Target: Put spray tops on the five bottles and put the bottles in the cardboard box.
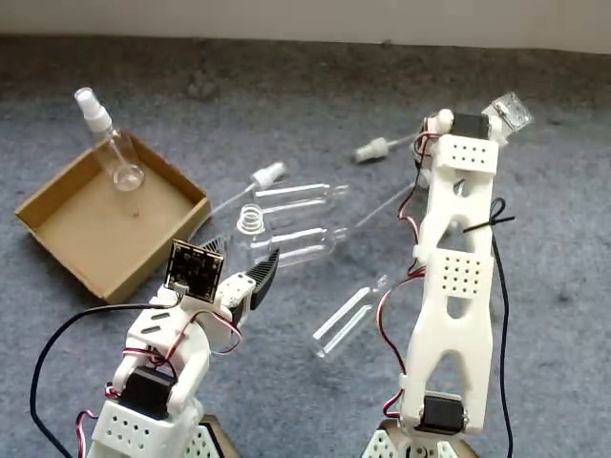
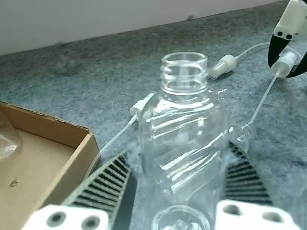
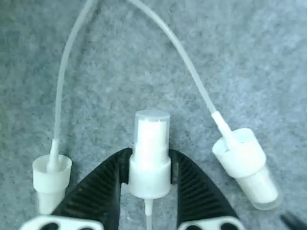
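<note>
Across the grey carpet (image 1: 558, 315), the cardboard box (image 1: 162, 250) is set at the far left, and one capped bottle (image 1: 113, 148) is leant inside it. Near the box's right-hand wall, the left gripper (image 2: 178, 167) is closed about the body of an open bottle (image 2: 184, 129). This bottle is held with its long axis roughly upright and its bare threaded neck turned up and away from the wrist.

Well apart to the right and farther back, the right gripper (image 3: 150, 160) is clamped on the collar of a spray top (image 3: 150, 143). Its thin dip tube (image 2: 261, 103) is trailed back toward the held bottle, so the tube end is the part nearest the neck, though whether that end touches anything on the carpet cannot be told.

The fitting is judged to turn on this: the top lies right of and beyond the neck, and the tube must be lined up with the bottle's axis before it is lowered.

Between the two grippers, loose bottles (image 1: 348, 320) are laid on their sides and loose tops (image 1: 268, 176) are lying near them. Little free carpet is left low down; more room is offered above.
</note>
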### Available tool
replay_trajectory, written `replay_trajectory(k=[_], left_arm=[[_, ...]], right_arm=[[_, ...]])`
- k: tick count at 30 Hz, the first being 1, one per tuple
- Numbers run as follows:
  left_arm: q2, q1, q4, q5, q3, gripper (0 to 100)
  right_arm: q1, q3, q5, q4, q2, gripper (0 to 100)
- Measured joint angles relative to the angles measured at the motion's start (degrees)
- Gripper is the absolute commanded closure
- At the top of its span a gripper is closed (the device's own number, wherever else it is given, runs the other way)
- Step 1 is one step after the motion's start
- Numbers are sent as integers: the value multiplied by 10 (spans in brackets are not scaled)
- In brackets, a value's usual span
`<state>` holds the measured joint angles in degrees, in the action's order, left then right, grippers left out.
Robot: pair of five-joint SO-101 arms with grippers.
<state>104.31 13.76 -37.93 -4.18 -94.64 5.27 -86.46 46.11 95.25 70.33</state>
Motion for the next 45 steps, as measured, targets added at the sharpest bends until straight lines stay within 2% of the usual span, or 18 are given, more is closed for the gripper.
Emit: replay_trajectory(k=[4,7,11,14,16,21,34,38,45], left_arm=[[0,0,0,0,0,877],[0,33,0,0,0,877],[0,76,0,0,-4,880],[0,74,11,0,-4,880],[-1,78,34,0,-10,881],[-1,77,97,0,-12,881],[-1,77,104,0,-12,881],[-1,77,109,0,-12,881],[-1,88,184,0,-12,881]], right_arm=[[3,-60,0,35,0,981],[1,-70,-17,42,-1,981],[0,-70,-119,46,-23,981],[2,-70,-205,48,-64,981],[2,-70,-230,48,-92,981],[0,-71,-238,48,-172,981],[-55,-72,-242,49,-406,981],[-76,29,-242,50,-523,981],[-107,241,-242,50,-687,981]])
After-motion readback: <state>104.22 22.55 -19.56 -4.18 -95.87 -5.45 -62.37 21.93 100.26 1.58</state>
